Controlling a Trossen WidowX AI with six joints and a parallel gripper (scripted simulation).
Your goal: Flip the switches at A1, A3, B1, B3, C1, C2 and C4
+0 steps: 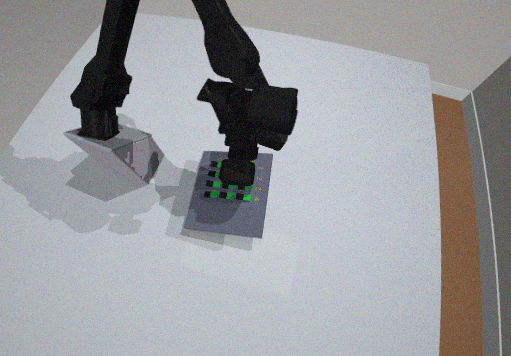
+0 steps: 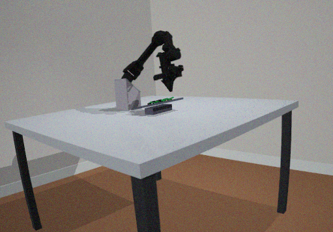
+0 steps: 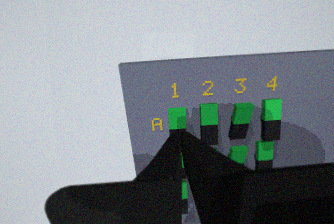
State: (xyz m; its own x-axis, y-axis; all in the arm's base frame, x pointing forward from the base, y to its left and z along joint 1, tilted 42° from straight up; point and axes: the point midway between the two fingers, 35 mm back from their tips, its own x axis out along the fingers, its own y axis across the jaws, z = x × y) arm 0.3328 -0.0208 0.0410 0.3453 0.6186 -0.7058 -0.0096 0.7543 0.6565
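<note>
The fingers are pressed together above the tilted switch panel, their tips overlapping switch A1 in the wrist view

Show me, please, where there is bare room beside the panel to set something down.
The table looks bare between the panel and the edge by the brown floor, and also on the panel's side away from the arm. It is crowded between panel and pedestal, and under the fingers.

On the tilted grey panel sit rows of green-and-black rocker switches.
</note>
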